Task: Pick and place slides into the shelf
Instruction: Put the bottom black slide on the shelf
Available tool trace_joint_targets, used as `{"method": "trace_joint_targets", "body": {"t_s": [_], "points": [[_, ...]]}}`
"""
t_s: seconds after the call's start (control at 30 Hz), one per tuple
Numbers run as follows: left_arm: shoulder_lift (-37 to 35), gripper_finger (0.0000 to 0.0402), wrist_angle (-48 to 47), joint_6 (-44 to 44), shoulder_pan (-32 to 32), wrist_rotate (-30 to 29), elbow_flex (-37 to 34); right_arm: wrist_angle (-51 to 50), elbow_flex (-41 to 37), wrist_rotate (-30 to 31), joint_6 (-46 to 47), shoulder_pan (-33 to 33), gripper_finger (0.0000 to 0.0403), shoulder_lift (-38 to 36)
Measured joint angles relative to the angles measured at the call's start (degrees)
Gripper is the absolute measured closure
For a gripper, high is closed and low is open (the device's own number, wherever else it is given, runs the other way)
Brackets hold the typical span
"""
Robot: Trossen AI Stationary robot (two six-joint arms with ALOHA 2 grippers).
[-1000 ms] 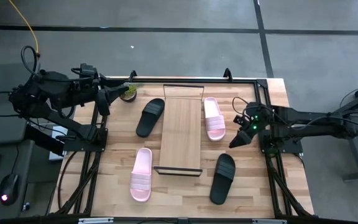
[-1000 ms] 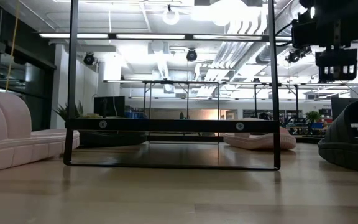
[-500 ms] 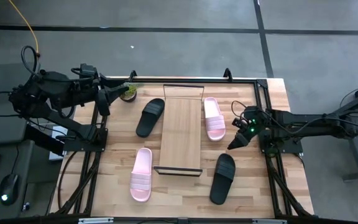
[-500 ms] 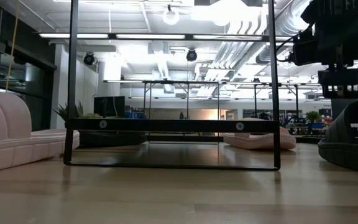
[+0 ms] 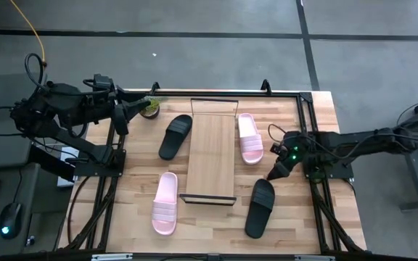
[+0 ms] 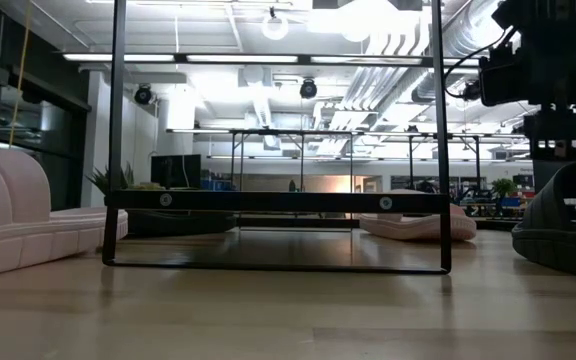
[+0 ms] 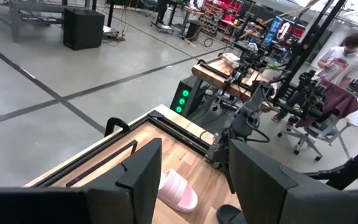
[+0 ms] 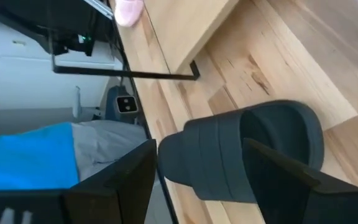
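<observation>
The shelf point(image 5: 210, 156), a light-wood board on a black wire frame, stands in the table's middle. A black slide point(image 5: 175, 135) and a pink slide point(image 5: 165, 203) lie flat on the table to its left. A pink slide point(image 5: 250, 138) and a black slide point(image 5: 260, 206) lie to its right. My right gripper point(image 5: 274, 172) is open and hovers just beyond the far end of the near right black slide point(image 8: 253, 155), touching nothing. My left gripper point(image 5: 125, 116) is open and empty at the far left corner.
A small potted plant point(image 5: 151, 107) stands at the far left, next to my left gripper. Black frame rails point(image 5: 307, 123) run along the table's right and left edges. A person point(image 7: 347, 53) sits in the room beyond the table.
My right gripper has gone down and toward the table's near edge, nearing the near right black slide. The slides and the shelf have kept still.
</observation>
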Motion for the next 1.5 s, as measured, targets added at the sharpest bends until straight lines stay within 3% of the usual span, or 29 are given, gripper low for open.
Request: {"method": "trace_joint_targets", "body": {"t_s": [0.3, 0.8, 1.2, 1.5], "points": [[0.0, 0.0229, 0.0, -0.1, 0.0, 0.0, 0.0, 5.7, 0.0, 2.7, 1.3, 5.3, 0.0174, 5.7], [1.8, 0.0229, -0.1, -0.8, 0.0, 0.4, 0.0, 16.0, -0.1, 3.5, 2.6, 7.6, 0.0174, 14.9], [1.8, 0.0229, -0.4, -1.0, 0.0, 0.2, 0.0, 42.6, -13.5, 4.5, 15.8, 7.7, 0.0174, 16.1], [1.8, 0.0229, -0.4, -1.1, 0.0, 0.2, 0.0, 41.1, -13.7, 7.3, 16.6, 12.4, 0.0174, 16.1]]}}
